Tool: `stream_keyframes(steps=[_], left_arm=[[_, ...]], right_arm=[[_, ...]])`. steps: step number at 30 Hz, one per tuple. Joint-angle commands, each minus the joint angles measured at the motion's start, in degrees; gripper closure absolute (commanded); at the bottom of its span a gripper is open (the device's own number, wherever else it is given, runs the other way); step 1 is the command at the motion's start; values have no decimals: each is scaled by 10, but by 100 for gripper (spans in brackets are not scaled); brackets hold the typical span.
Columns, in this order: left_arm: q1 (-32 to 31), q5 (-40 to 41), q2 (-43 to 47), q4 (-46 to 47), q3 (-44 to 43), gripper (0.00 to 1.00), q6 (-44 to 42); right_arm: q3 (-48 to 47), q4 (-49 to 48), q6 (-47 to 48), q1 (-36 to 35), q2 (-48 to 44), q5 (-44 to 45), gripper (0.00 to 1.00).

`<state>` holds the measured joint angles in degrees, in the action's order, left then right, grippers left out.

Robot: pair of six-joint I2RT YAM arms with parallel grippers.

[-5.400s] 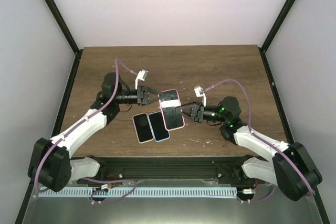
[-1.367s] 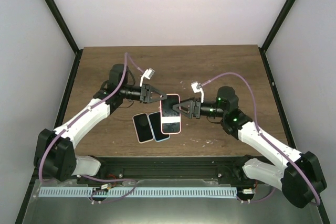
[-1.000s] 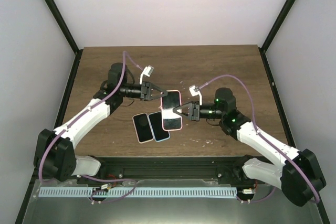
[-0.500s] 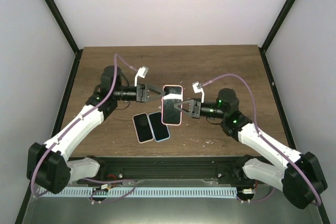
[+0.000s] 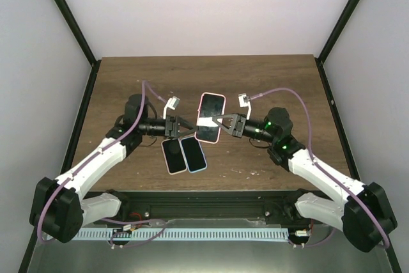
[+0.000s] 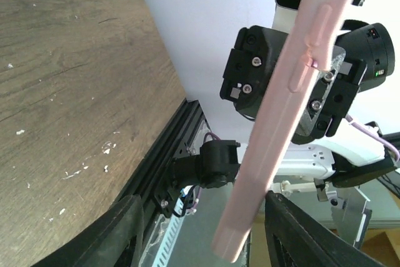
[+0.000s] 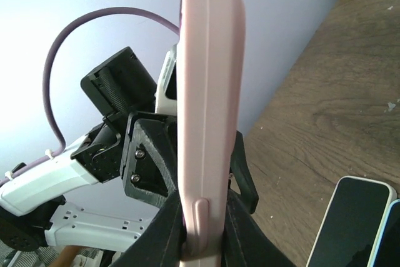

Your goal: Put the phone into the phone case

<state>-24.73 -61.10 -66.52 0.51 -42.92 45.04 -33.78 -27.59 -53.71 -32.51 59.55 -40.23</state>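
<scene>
Clamping pink phone case [image 5: 211,108] off the table [image 5: 268,75], right gripper [image 5: 220,121] presents it to left gripper [image 5: 183,127], fingers [image 6: 119,236] spread wide.

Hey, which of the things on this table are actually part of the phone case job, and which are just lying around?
Part of the job:
- pink phone case, a dark screen showing in it, gripped by the right hand
- left hand, open beside it

Lying about:
- plain dark phone and blue-edged phone, flat on the table
</scene>
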Motion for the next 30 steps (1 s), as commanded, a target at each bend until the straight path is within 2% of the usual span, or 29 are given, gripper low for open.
stream_keyframes(steps=[1, 5, 8, 12, 14, 16, 18, 21, 23, 26, 27, 30], left_arm=[[0, -10, 2, 18, 7, 46, -3], [0, -14, -6, 21, 7, 51, -7], [0, -15, -13, 23, 6, 63, -8], [0, -15, -20, 8, -1, 85, -21], [0, -1, -15, -14, -8, 90, -37], [0, 18, -7, -51, -20, 91, -61], [0, 36, 2, -88, -34, 84, -86], [0, 82, 20, -144, -51, 59, -121], [0, 115, 35, -180, -62, 46, -141], [0, 167, 60, -220, -74, 34, -163], [0, 185, 68, -237, -79, 22, -173], [1, 240, 93, -286, -90, 2, -199]], right_arm=[[-31, -72, -21, -4, 14, 9, 95], [-21, -79, -25, -5, 21, 11, 95], [-23, -77, -25, -5, 29, 7, 95], [-26, -70, -18, -5, 37, 3, 94], [-27, -57, -9, -4, 39, 3, 94], [-27, -42, 1, -4, 39, 5, 94], [-28, -20, 15, -4, 36, 6, 94], [-41, 36, 55, -4, 30, 7, 94], [-57, 120, 99, -4, 28, 21, 94], [-78, 213, 159, 1, 28, 42, 94], [-80, 229, 174, 4, 29, 41, 94], [-79, 276, 211, 18, 46, 35, 94]])
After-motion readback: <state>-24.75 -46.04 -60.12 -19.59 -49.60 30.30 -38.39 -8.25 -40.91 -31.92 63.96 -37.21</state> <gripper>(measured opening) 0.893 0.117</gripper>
